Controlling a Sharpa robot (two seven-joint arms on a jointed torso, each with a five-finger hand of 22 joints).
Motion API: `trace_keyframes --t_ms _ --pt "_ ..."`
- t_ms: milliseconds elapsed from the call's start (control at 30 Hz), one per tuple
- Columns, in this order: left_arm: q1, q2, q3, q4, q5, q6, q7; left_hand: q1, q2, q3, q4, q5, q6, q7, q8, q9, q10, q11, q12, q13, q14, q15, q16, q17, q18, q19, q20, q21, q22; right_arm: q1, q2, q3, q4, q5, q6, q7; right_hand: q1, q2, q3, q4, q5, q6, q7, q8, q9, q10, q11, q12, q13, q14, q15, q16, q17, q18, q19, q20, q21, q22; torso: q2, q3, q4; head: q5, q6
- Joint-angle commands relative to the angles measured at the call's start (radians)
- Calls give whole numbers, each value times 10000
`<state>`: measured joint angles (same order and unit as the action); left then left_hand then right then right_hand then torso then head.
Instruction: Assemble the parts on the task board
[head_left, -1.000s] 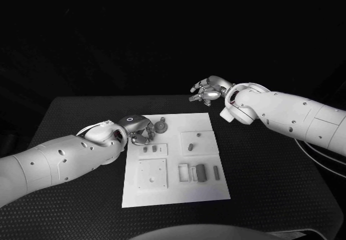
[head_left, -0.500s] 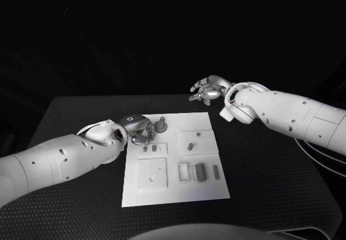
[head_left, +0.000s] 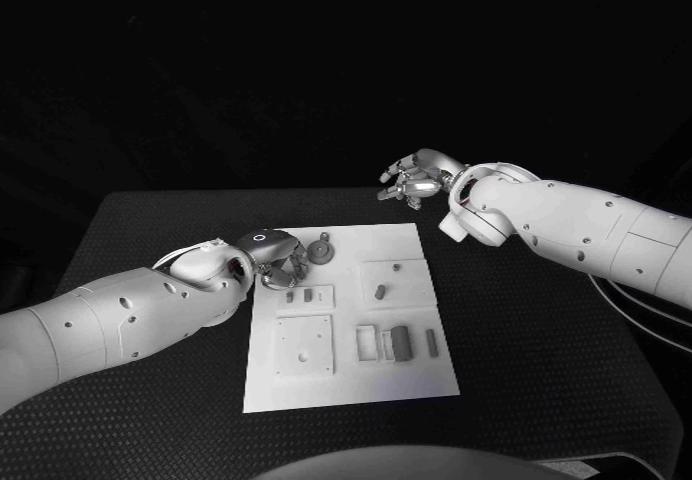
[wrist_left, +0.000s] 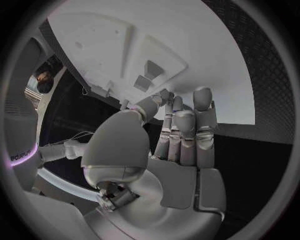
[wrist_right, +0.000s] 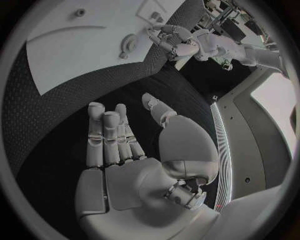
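Right now I see my left hand (head_left: 281, 262) nearly closed, over the task board's (head_left: 353, 385) far-left corner; my right hand (head_left: 415, 180) hovers open beyond it.

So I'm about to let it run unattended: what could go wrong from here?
The left hand works at the task board edge, close to the round part; a nudge might shift it or the board. The right hand hovers open away from the board, so nothing steadies it.
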<state>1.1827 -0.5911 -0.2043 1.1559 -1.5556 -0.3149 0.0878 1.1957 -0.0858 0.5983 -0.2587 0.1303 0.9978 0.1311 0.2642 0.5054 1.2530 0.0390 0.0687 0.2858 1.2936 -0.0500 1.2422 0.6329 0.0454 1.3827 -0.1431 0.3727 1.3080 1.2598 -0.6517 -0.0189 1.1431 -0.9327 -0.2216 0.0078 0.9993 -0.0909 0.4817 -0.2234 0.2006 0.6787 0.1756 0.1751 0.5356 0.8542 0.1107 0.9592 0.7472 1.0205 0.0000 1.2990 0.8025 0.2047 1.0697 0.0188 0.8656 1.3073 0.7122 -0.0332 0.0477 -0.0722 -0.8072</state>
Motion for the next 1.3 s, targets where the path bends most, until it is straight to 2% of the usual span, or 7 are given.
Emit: trace_keyframes --t_ms 33,433,833,1067,1300 --pt "-21 29 -23 -67 -123 206 -97 114 25 51 14 59 49 38 32 15 206 172 42 -6 -29 -71 -64 -17 799 5 -83 -18 179 0 7 4 13 -64 122 39 -26 51 11 -46 31 -8 453 45 -13 -58 -32 68 -11 -57 -21 40 -10 571 0 -64 -33 171 -1 -5 9 -11 5" --pt "-111 240 -40 -340 -111 227 -30 115 42 57 22 59 54 38 37 14 216 170 41 -3 -30 -73 -65 -21 792 4 -84 -25 178 0 11 4 6 -64 119 42 -27 52 11 -46 31 -9 453 47 -15 -59 -32 72 -17 -58 -21 42 -12 571 1 -64 -34 171 4 0 -6 -23 18" --pt "-116 168 -41 -282 23 152 28 95 29 45 31 47 12 54 19 -1 201 174 17 -5 -29 -70 -63 -30 777 4 -91 -40 178 0 -21 4 12 -64 132 41 -27 51 12 -47 31 -10 453 50 -18 -61 -32 77 -23 -59 -21 42 -15 571 1 -64 -35 172 -1 6 2 -63 14" --pt "-116 156 -41 -284 235 -43 103 50 -108 4 22 44 -144 116 -60 -50 94 204 -28 -24 -53 -44 -59 -36 762 -7 -91 -68 180 0 -29 4 9 -64 128 41 -28 51 12 -47 31 -10 453 51 -19 -62 -32 79 -26 -59 -21 43 -16 571 0 -64 -35 172 -3 0 10 -54 21" --pt "-115 156 -41 -307 275 124 -45 -65 -359 -152 -8 13 -773 184 -365 -218 -415 335 -85 -120 -184 77 -55 -37 769 -90 -13 -158 176 0 -33 4 15 -64 199 32 -29 48 11 -48 31 -12 454 51 -21 -64 -31 80 -29 -60 -21 43 -18 571 -1 -63 -36 172 -1 -4 7 -50 27"
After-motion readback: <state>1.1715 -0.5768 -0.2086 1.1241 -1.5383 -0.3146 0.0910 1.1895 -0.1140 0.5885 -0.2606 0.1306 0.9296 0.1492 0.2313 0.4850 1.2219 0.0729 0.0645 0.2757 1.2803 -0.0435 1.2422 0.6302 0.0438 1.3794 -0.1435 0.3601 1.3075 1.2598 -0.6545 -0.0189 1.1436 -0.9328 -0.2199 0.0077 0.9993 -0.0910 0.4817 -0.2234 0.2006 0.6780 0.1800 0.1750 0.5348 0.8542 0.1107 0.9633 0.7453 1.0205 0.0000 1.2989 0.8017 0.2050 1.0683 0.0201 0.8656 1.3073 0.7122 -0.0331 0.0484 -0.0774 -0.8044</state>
